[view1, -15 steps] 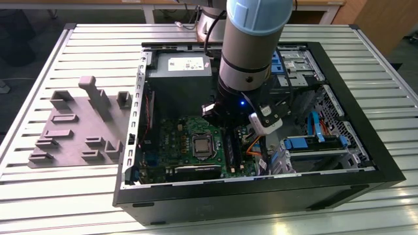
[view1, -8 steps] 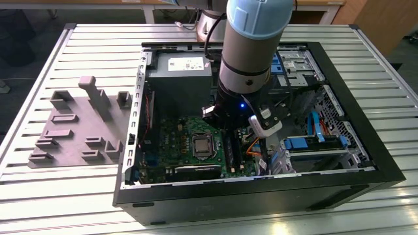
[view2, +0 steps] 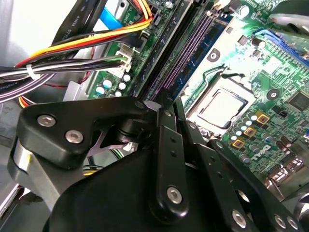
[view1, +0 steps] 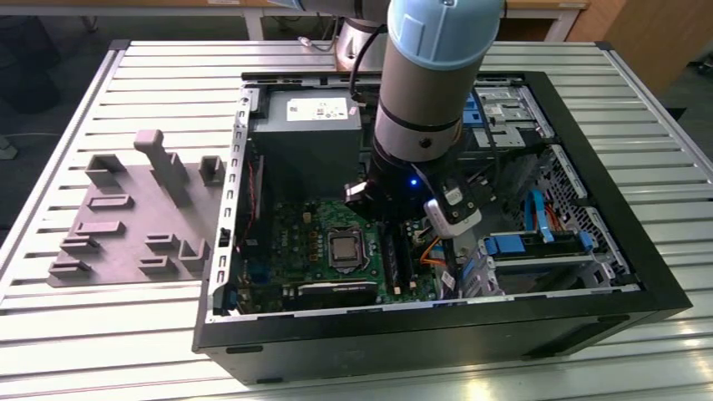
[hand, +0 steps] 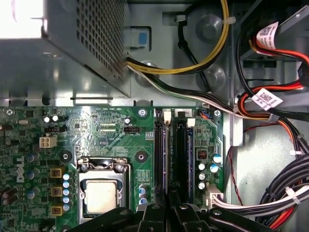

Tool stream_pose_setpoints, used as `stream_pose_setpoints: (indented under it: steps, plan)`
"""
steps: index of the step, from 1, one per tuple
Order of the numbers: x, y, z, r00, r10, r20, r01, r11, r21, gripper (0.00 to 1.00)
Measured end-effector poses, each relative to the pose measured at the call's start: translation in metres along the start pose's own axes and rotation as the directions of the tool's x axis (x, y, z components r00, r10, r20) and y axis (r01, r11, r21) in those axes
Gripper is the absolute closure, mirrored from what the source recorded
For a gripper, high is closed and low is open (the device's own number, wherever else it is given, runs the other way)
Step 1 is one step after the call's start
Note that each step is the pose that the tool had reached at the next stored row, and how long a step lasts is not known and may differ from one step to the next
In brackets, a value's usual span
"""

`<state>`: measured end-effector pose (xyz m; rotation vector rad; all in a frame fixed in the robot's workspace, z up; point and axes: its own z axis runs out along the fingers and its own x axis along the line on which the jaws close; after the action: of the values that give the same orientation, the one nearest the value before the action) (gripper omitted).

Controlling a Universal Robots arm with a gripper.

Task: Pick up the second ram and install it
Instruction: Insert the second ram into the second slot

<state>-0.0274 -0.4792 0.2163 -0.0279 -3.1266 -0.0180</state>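
Green circuit board, the motherboard (view1: 300, 230), lies flat in the open computer case (view1: 446, 326), and its CPU socket (view1: 346, 249) serves as the reference for this report. The case rests on a ribbed metal table (view1: 112, 334).

The arm (view1: 418, 100) descends into the case just to the exterior view's right of the CPU socket. In both wrist views the gripper (hand: 169, 194) (view2: 163, 99) sits low over the black memory slots (hand: 181, 154), which run alongside the CPU socket (hand: 103, 195) (view2: 219, 106), between it and the cable bundle (hand: 285, 193).

The second ram (hand: 166, 154) (view2: 186, 50) appears edge-on as a thin, pale-purple strip. It stands in the second slot from the CPU socket and runs parallel to the socket's side. Its near end reaches the tip of the gripper. Whether it is fully seated cannot be determined.

Jaw condition: it cannot be determined whether the jaws are clamped on the strip or released from it.

The metal power supply box (hand: 72, 48) (view1: 306, 134) stands beyond the CPU socket, toward the far wall of the case. Yellow, red and black wires pass from it around the far end of the slots. A grey moulded fixture (view1: 134, 217) lies on the table, well apart from the CPU socket, outside the case to the exterior view's left.
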Motion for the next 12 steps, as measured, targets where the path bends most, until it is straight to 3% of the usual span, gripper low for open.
stream_pose_setpoints:
  steps: [12]
  plan:
    - [-0.0017,0.0,0.0009,1.0,0.001,-0.0014,-0.001,1.0,-0.0001,0.86]
